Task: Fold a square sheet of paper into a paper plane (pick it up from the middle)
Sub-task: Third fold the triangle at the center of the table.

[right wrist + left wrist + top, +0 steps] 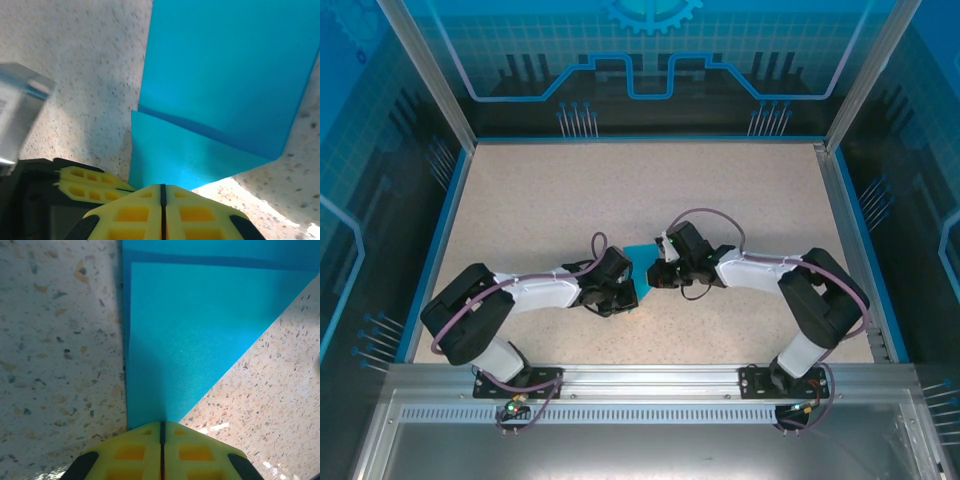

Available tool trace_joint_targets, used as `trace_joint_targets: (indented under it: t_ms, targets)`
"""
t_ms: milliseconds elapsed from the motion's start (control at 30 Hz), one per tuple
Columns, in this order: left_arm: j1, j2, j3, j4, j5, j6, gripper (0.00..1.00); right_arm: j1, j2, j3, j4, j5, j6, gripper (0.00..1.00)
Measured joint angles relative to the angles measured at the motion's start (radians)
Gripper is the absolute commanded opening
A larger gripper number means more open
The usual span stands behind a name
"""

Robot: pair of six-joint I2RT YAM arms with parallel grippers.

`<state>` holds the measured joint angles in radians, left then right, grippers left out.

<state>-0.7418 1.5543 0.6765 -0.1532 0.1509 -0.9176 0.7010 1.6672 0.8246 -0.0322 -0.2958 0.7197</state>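
Note:
The teal-blue sheet of paper (642,258) lies on the speckled table between the two arms, partly folded. In the left wrist view the paper (200,330) is flat, with a diagonal edge and a folded band along its far side. My left gripper (162,424) is shut, its yellow fingertips over the paper's near corner. In the right wrist view a lower flap (175,155) lies folded over on top of a larger layer of the paper (230,65). My right gripper (162,186) is shut too, its tips over the flap's near edge. The left gripper's fingers (87,186) sit just beside it. Both grippers (625,288) (662,272) nearly meet.
The beige speckled tabletop (620,190) stretches open behind and beside the arms. Blue-edged walls and metal posts (425,70) fence the table. A metal rail (640,380) runs along the near edge at the arm bases.

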Motion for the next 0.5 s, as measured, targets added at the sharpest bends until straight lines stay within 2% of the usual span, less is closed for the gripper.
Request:
trace_joint_targets:
  t_ms: [200,500]
  targets:
    - [0.0,0.002,0.003,-0.003,0.0,0.0,0.08,0.014,0.102,0.008,0.019,-0.032,0.019,0.08]
    - [0.0,0.012,0.023,-0.029,0.0,0.004,0.08,0.003,0.126,0.032,0.054,-0.054,0.04,0.07]
